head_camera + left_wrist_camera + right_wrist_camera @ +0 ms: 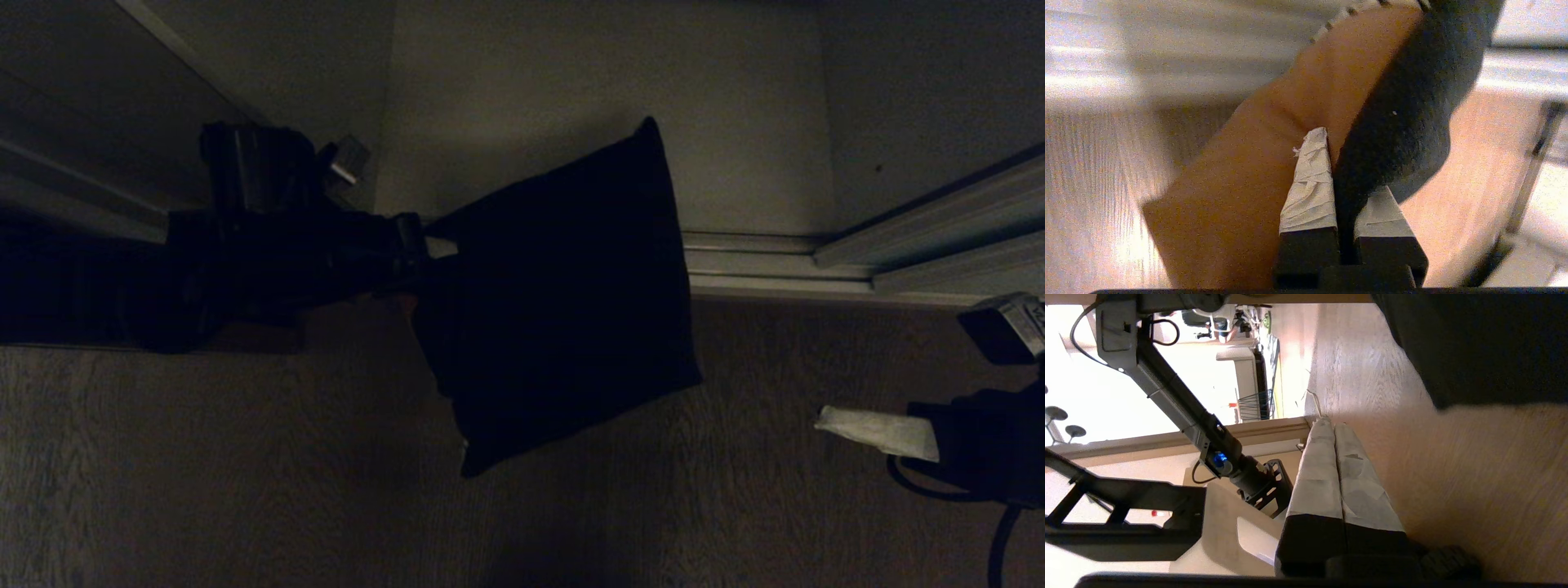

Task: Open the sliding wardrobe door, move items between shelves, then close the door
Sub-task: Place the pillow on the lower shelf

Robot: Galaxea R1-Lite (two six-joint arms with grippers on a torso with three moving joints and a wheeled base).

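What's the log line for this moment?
left gripper: shut on black cushion, held above floor | right gripper: shut, empty, low right | wardrobe: open

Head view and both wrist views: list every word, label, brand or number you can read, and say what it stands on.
Small grey block on the right arm: a dark marking, cut off by the picture's edge, too blurred to read.
Black cushion: no text.
Both wrist views: no text.

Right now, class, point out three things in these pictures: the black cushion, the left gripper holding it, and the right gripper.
black cushion: head view, middle of the hanging cushion.
left gripper (1337, 179): left wrist view, between the taped fingertips.
right gripper (1334, 430): right wrist view, between the shut fingertips.
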